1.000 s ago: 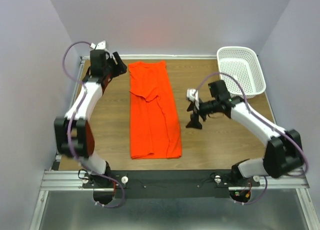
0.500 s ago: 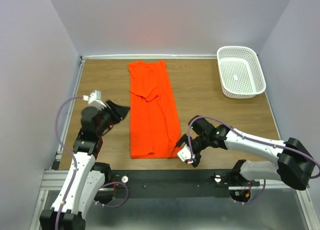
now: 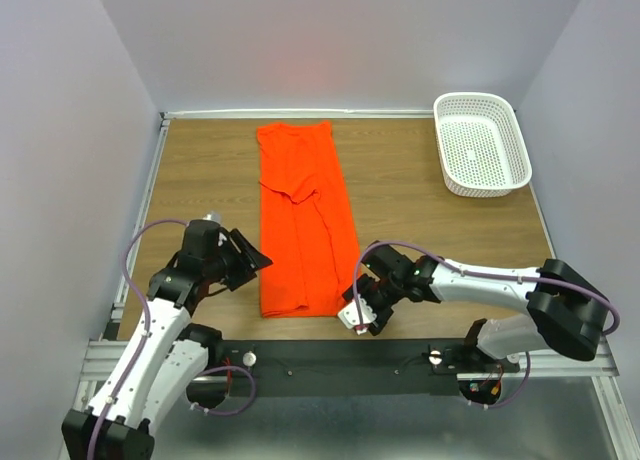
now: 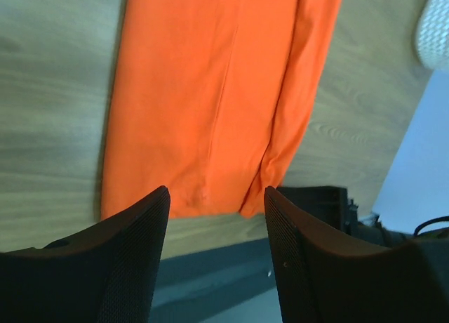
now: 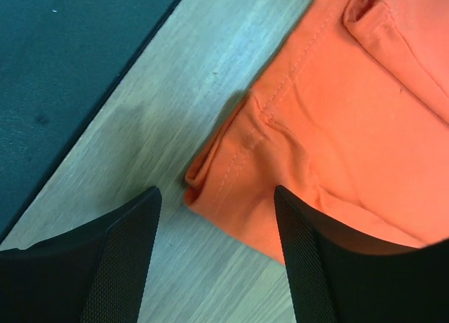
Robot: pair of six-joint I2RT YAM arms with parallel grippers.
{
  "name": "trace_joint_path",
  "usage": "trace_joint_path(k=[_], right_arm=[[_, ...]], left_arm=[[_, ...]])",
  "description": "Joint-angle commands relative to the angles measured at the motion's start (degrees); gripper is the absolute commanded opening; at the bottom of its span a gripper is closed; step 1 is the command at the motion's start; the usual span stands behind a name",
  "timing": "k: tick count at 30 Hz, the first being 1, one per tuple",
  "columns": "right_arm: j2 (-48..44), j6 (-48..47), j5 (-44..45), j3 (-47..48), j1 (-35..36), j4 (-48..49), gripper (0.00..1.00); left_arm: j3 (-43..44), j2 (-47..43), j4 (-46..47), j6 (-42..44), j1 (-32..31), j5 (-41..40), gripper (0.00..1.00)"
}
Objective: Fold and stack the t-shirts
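The orange t-shirt [image 3: 305,220] lies flat on the wooden table [image 3: 430,230], folded lengthwise into a long strip with its neck at the far end. My left gripper [image 3: 258,260] hovers open just left of the shirt's near left edge. In its wrist view [image 4: 216,196] the near hem [image 4: 210,91] lies beyond the fingertips. My right gripper [image 3: 357,305] is open at the near right corner. From the right wrist [image 5: 216,191] the stitched corner of the shirt [image 5: 337,126] sits between the spread fingers, untouched.
A white perforated basket [image 3: 520,150] stands at the far right corner of the table and shows at the edge of the left wrist view [image 4: 435,21]. The table's near edge and a dark rail [image 3: 330,355] lie right behind both grippers.
The left arm swung from the far left corner down to the shirt's near left edge. The right gripper dropped from mid-table to the near right corner. The shirt has not moved.
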Motion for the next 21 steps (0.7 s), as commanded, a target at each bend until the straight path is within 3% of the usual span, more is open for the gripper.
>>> trace_joint_path(k=[1, 5, 6, 21], right_arm=[[1.21, 2.15, 3.11, -0.18, 0.64, 2.21, 0.72], [0.34, 3.2, 3.02, -0.97, 0.64, 2.91, 0.69], [0.16, 3.55, 3.11, -1.05, 0.64, 2.92, 0.68], [-0.54, 5.67, 3.64, -0.26, 0.64, 3.71, 0.64]], left_arm=[[-1.33, 3.81, -3.92, -6.92, -5.66, -3.63, 0.64], [-2.91, 9.52, -1.9, -9.39, -9.71, -3.63, 0.61], [-3.09, 10.57, -1.81, -9.92, -10.43, -3.89, 0.56], [-0.8, 21.75, -8.31, -21.78, -26.51, -9.07, 0.54]])
